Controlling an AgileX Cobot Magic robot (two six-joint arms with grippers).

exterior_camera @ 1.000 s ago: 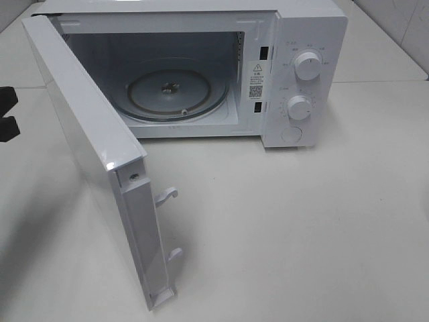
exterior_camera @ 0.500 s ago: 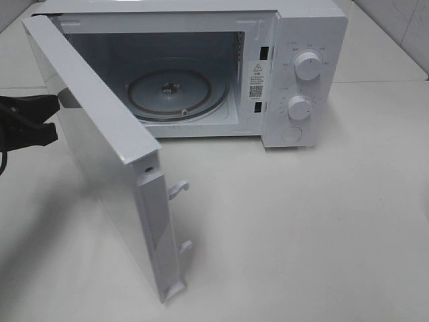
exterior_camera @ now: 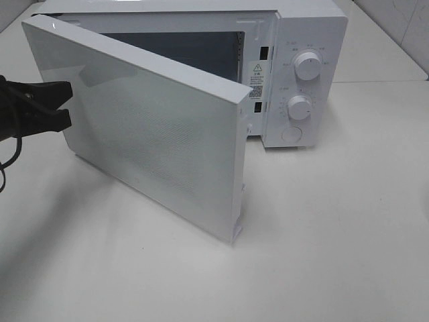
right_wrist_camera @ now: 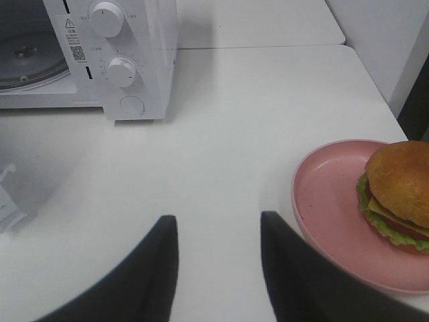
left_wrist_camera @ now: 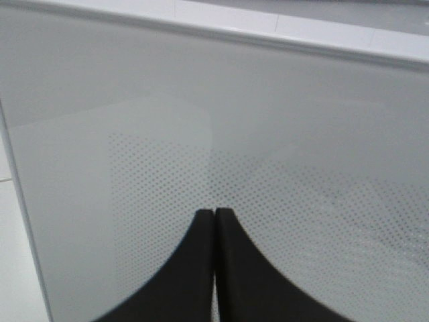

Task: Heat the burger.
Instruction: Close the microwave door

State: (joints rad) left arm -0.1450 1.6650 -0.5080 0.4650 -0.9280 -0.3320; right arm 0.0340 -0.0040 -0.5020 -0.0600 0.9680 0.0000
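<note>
So the left gripper (exterior_camera: 64,107) has its jaws pressed together and sits right against the outer face of the door (exterior_camera: 154,141), at the hinge side; looks like it's using the closed tips as a pusher, since there's nothing to grab on that flat panel; the door stands roughly half closed across the microwave (exterior_camera: 301,74) opening. Odd part: the burger (right_wrist_camera: 401,194) isn't inside; it's over on the pink plate (right_wrist_camera: 328,201), on the table (right_wrist_camera: 234,134) well to the right of the microwave, near the table edge. Right gripper (right_wrist_camera: 218,258) hovers just beside the plate with jaws apart, holding nothing; my guess is it's parked there ready to pick up; shutting the door now would block loading.
</note>
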